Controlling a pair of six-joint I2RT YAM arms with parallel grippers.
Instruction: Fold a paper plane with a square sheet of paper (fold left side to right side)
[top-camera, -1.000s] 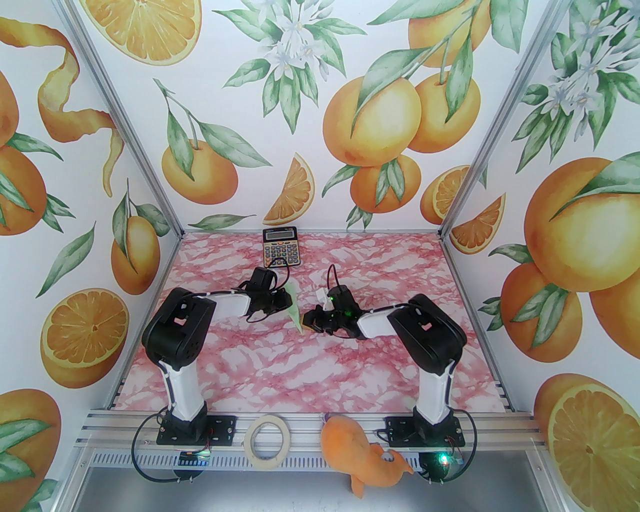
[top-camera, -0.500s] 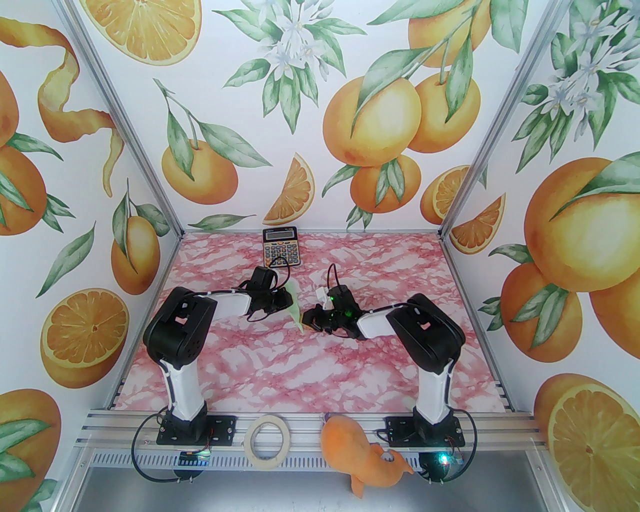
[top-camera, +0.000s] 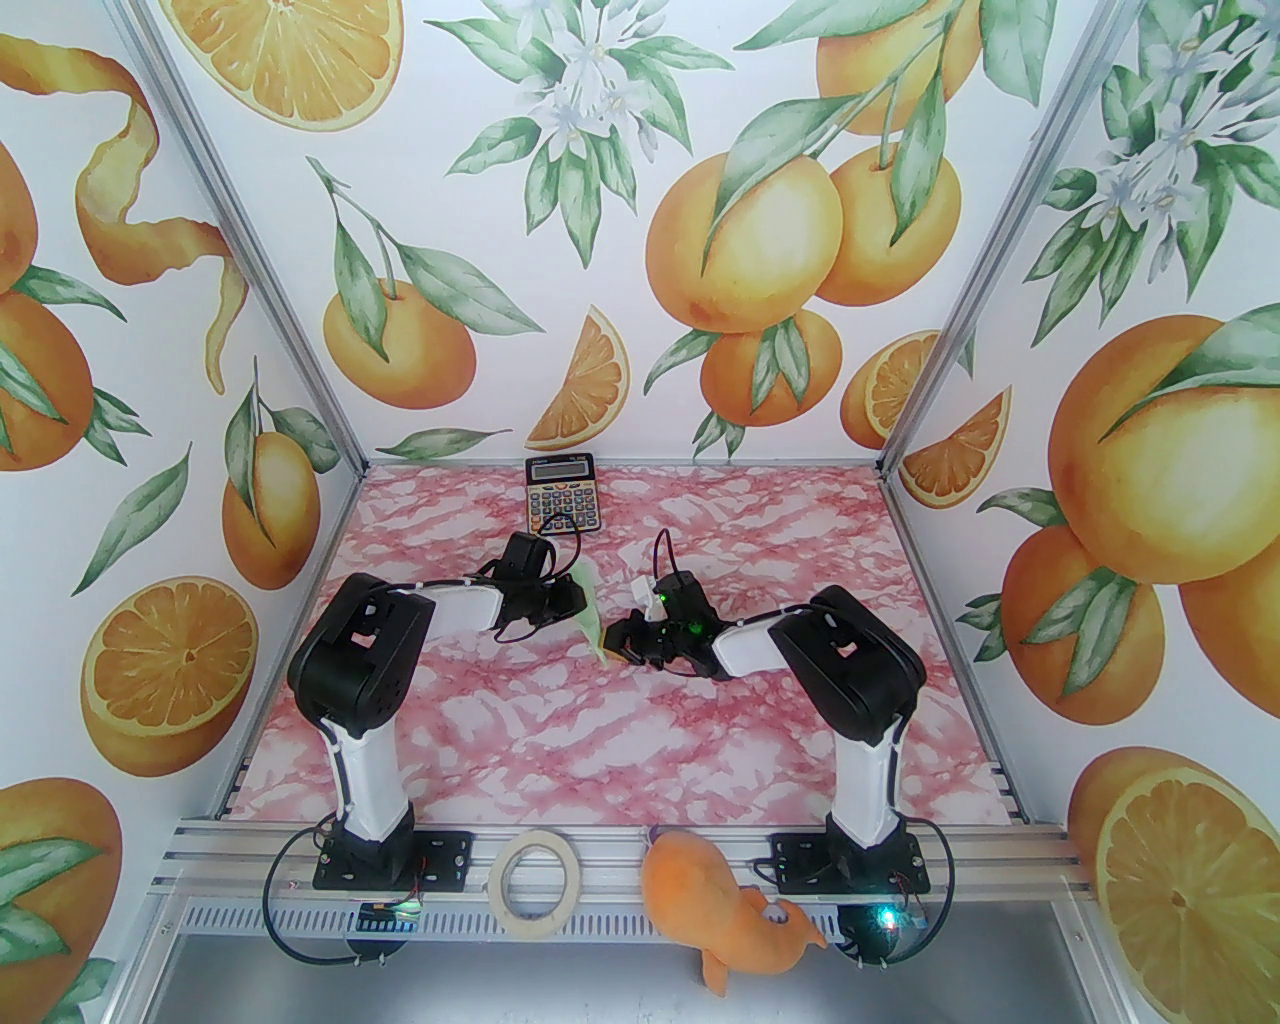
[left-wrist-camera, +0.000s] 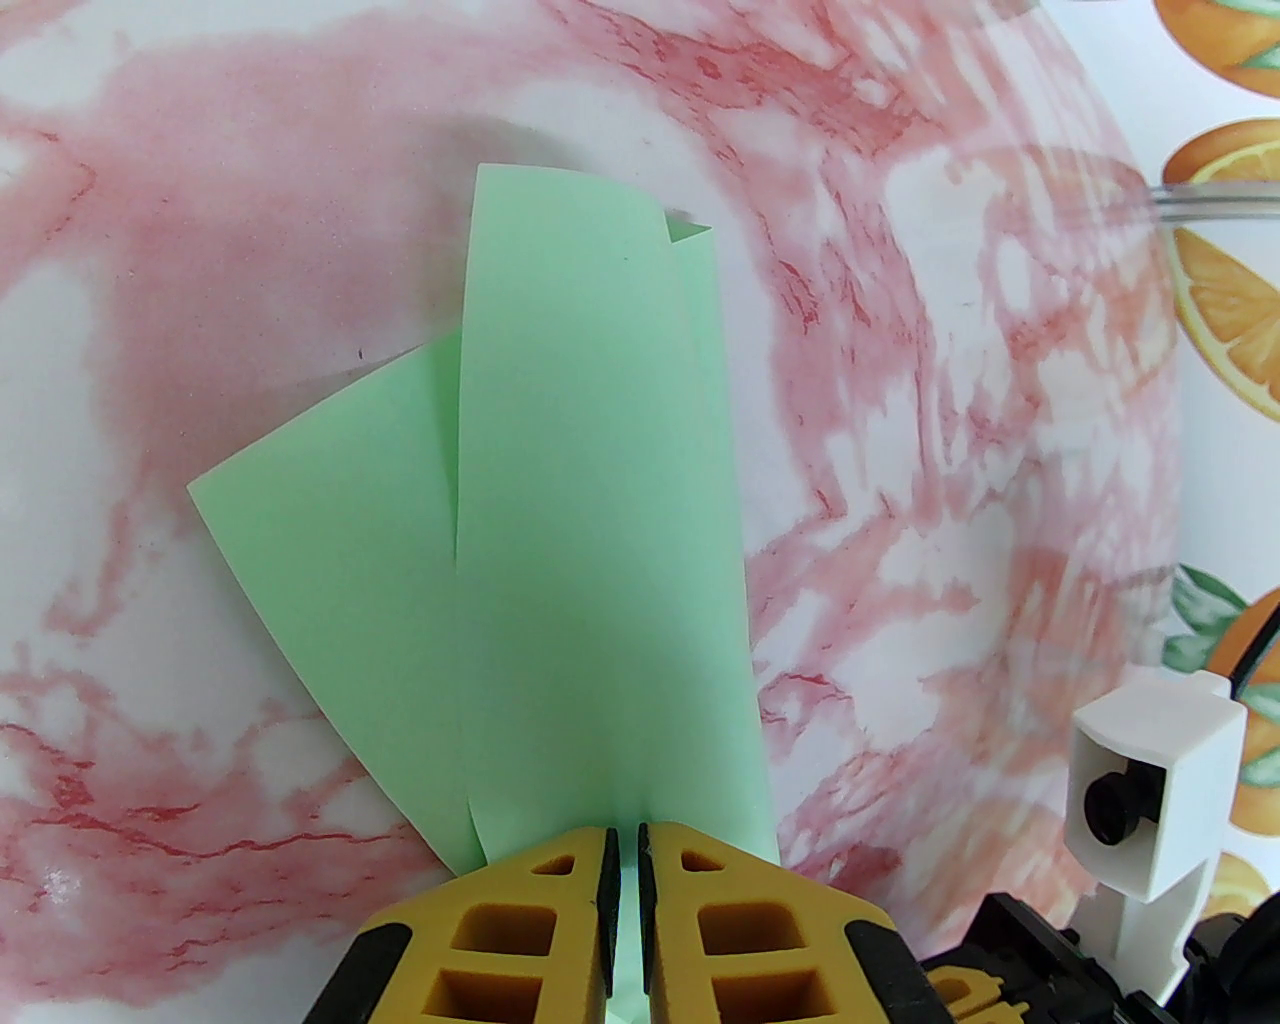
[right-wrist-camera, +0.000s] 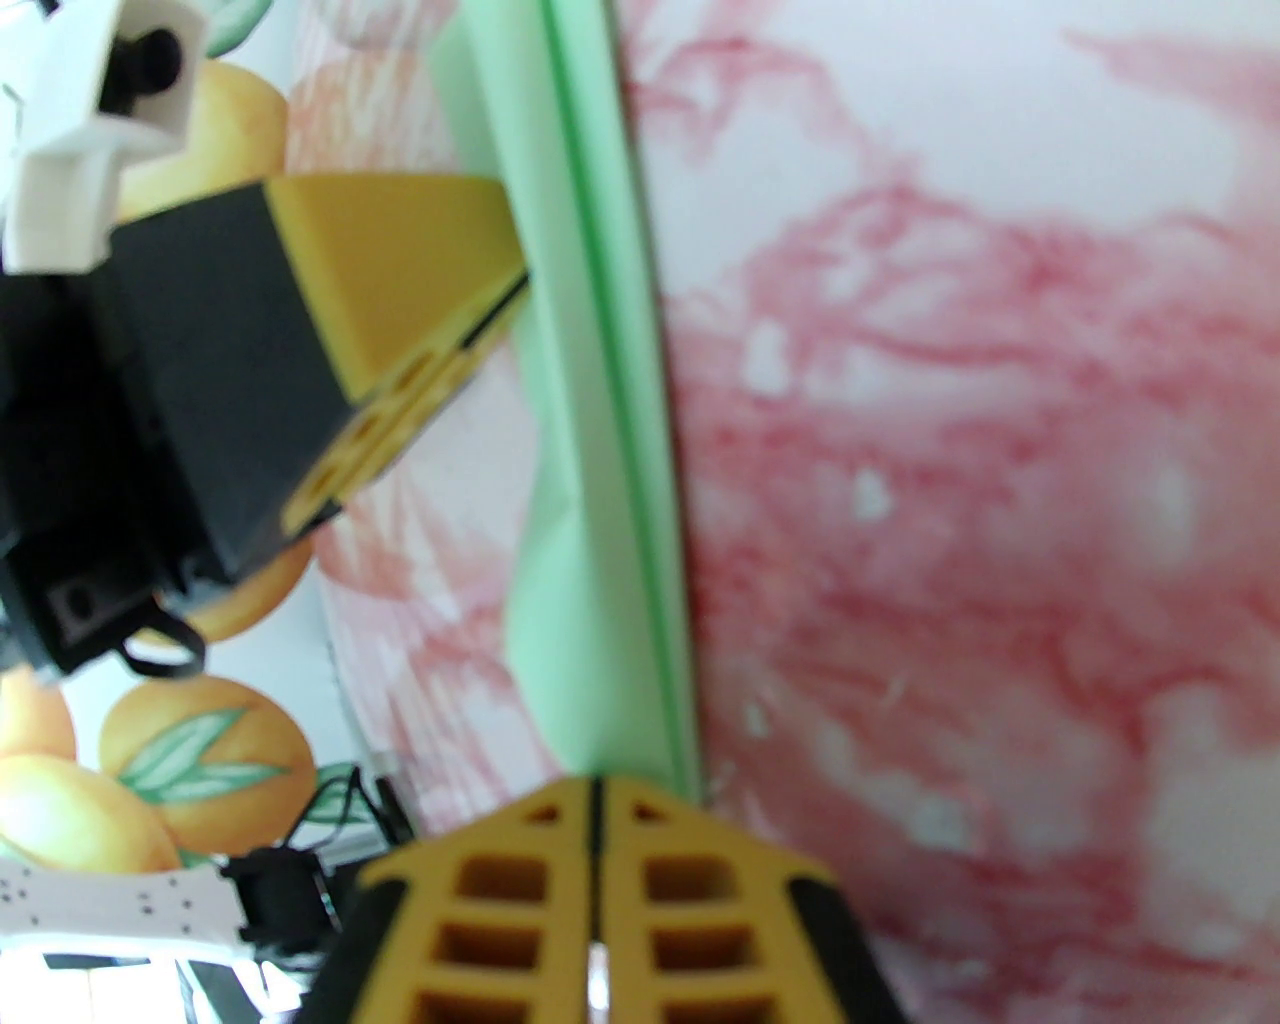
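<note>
The square sheet of paper is pale green and folded into a narrow, layered paper plane shape. It lies on the middle of the pink marble table. My left gripper is shut at the middle of its length. In the left wrist view the paper fans out from between the closed yellow fingertips of the left gripper, with overlapping flaps. My right gripper is shut at the paper's near end. In the right wrist view the paper strip runs away from the closed tips of the right gripper towards the left finger.
A black-and-orange calculator lies at the back of the table. A beige tape roll and an orange plush toy rest on the front rail between the arm bases. Patterned walls close in the table on three sides.
The right arm has crept slightly left and back. Both grippers stay shut, and the paper has hardly moved.
</note>
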